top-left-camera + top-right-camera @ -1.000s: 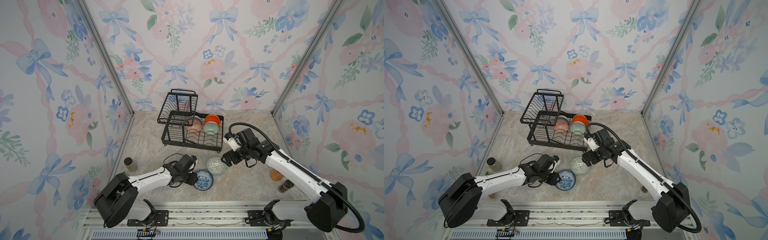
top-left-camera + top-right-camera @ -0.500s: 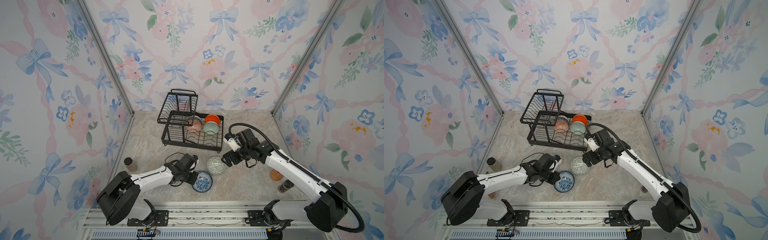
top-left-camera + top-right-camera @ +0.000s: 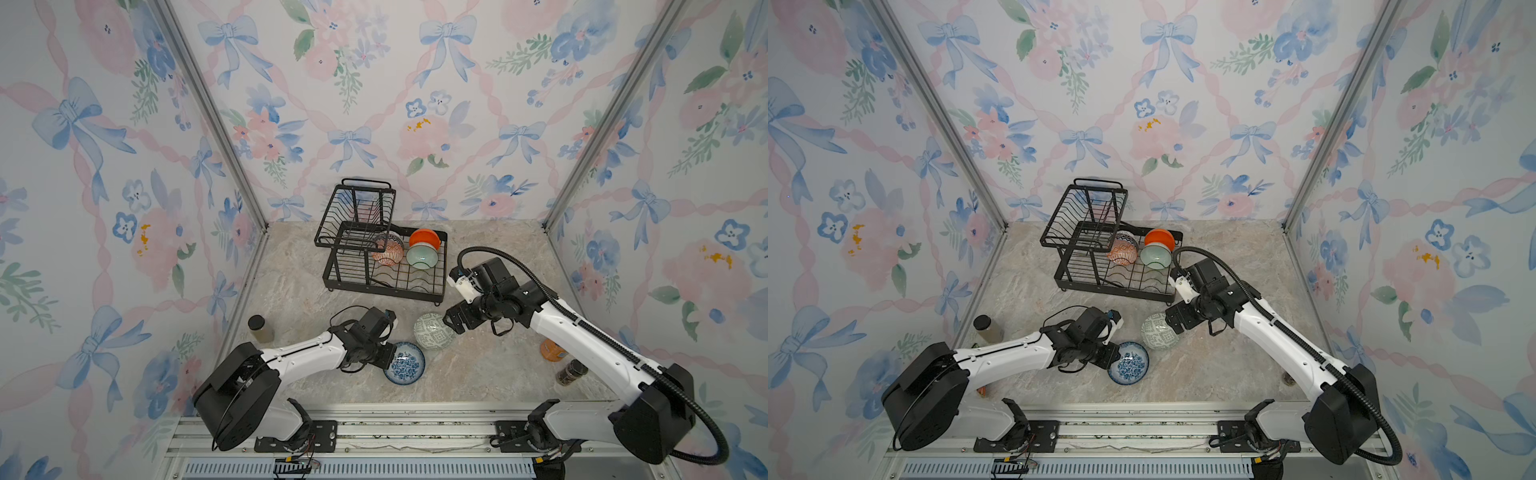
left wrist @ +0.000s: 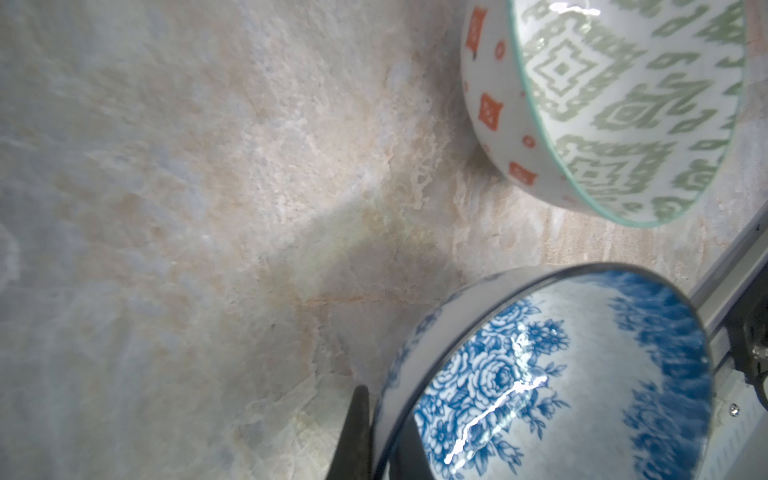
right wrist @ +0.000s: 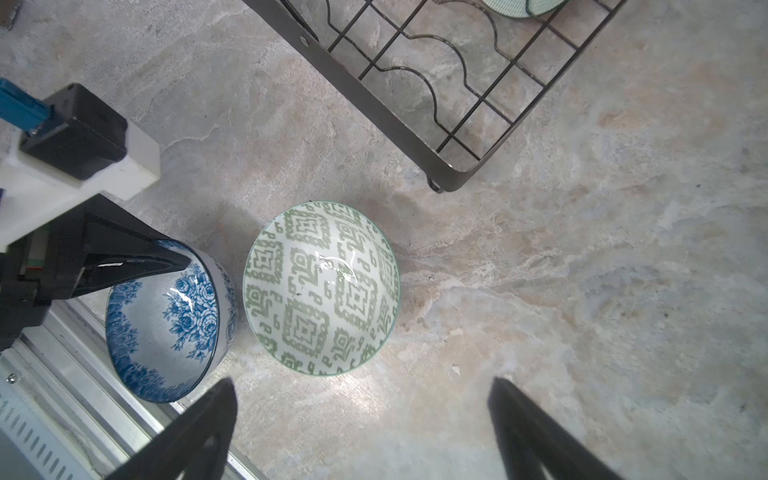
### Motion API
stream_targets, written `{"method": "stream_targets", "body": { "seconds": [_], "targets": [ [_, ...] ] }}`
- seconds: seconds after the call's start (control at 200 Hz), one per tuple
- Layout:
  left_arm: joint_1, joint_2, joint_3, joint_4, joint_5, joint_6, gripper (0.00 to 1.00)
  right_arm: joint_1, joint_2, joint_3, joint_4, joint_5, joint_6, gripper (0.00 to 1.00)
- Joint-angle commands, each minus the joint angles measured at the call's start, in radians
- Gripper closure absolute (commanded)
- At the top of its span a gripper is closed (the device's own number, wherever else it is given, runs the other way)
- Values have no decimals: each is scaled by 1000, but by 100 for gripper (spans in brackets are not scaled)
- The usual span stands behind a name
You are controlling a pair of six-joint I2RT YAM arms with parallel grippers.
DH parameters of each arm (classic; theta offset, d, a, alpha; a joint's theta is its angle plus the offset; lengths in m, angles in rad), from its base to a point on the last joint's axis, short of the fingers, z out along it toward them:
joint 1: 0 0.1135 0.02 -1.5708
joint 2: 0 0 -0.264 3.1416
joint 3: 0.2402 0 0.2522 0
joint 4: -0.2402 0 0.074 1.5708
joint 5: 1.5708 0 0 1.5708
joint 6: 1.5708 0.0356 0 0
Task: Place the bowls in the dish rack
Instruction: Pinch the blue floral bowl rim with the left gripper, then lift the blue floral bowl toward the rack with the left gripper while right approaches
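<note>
Showing a white inside covered with blue roses and a dark rim, the blue-white floral bowl (image 5: 166, 324) is held tilted just above the marble table (image 3: 478, 365), near its front edge. The left gripper (image 5: 178, 262) has pinched shut on that rim, one finger (image 4: 357, 436) against the outer wall and one inside. Just beside it stands the green-white geometric bowl (image 5: 322, 286), upright, white with sage diamond and key shapes inside, a thin green rim, and orange-red squares on its outer wall in the left wrist view. Whether the two bowls touch cannot be told. The right gripper (image 5: 362, 380) hangs by the green bowl's far right side with its jaws spread wide, holding nothing.

Farther back is the dish rack (image 3: 384, 291), black wire, its raised upper basket bare. On the lower tray lean the orange-white patterned bowl (image 3: 387, 252) and the mint green bowl (image 3: 422, 254), with the plain orange bowl (image 3: 424, 237) behind the mint one.
</note>
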Motion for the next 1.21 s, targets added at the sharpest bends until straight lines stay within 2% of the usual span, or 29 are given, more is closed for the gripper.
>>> {"method": "stream_targets", "body": {
  "seconds": [0.0,0.42,0.875,1.2],
  "targets": [
    [0,-56,20,-6,-14,25,100,-7,-15,-7,-8,9,-6,3],
    [26,-167,87,-80,-100,83,100,-8,-20,27,-25,21,-17,3],
    [98,-180,337,-76,-300,220,100,-24,-32,105,-7,27,-27,3],
    [103,-134,515,-69,-478,326,100,-33,-51,200,140,25,5,3]
  ]
}}
